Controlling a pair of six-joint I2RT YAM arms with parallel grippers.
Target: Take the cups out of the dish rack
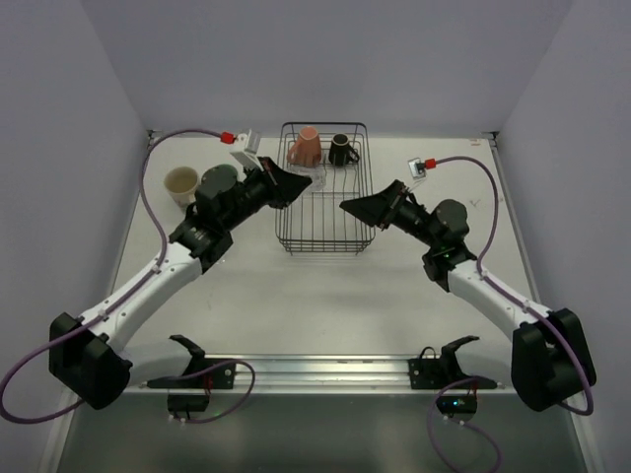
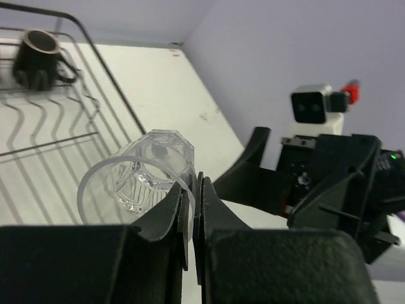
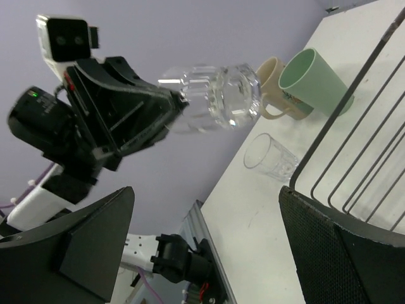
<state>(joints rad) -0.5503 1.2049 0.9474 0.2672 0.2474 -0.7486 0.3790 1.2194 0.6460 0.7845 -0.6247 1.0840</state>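
The left gripper (image 2: 193, 185) has its jaws clenched on the rim of a clear glass (image 2: 155, 170). The glass is held tipped on its side in the air over the left part of the dish rack (image 1: 325, 212), its base pointing away from the jaws. The right gripper (image 1: 357, 207) hangs at the right side of the rack, jaws spread wide with nothing between them.

A salmon-pink mug (image 1: 306, 148) and a black mug (image 1: 341, 151) sit side by side at the far end of the rack. On the worktop (image 1: 296, 296) left of the rack stand a mint-green tumbler (image 3: 316, 79), a cream cup (image 3: 271, 79) just beside it, and a second clear glass (image 3: 269, 156) near them.
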